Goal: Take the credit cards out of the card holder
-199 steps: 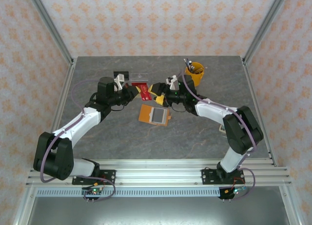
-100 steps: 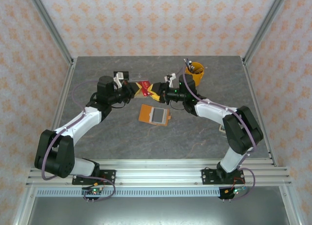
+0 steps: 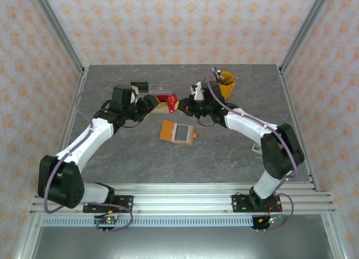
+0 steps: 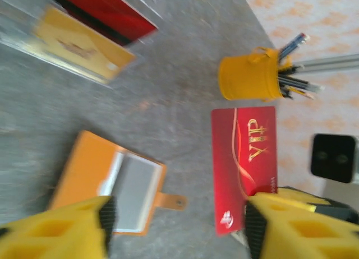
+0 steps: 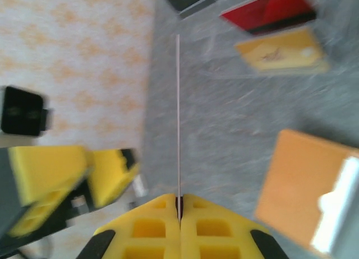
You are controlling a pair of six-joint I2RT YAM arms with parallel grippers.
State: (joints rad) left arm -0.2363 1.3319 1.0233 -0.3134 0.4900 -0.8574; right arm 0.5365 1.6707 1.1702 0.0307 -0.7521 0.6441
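Right tool (image 5: 179, 206) is clamped shut on the red VIP card (image 4: 244, 158), pinching it at one short end. In its own wrist view the card (image 5: 178, 113) runs edge-on as a thin straight line out from between the closed pads. Left tool (image 4: 176, 225) stands with its fingers wide apart and nothing between them, close beside the card but not gripping it.

The card holder (image 3: 178, 131) lies open and flat on the table (image 3: 224, 152), between the two arms and nearer the bases than both tools. Its grey inner panel faces up, and I cannot tell whether any card is left in its pockets. A clear tray (image 3: 159, 89) just behind the tools holds another red card (image 4: 106, 12) and a yellow card (image 4: 84, 43).

The held card looks light, thin and stiff, with a glossy face, so it probably slips or pivots easily in a grip at one end. A pinch further in from the edge, flat across both faces, should steady it. The holder looks soft and light. It would likely slide on the table unless it is pressed down while a card is drawn out.
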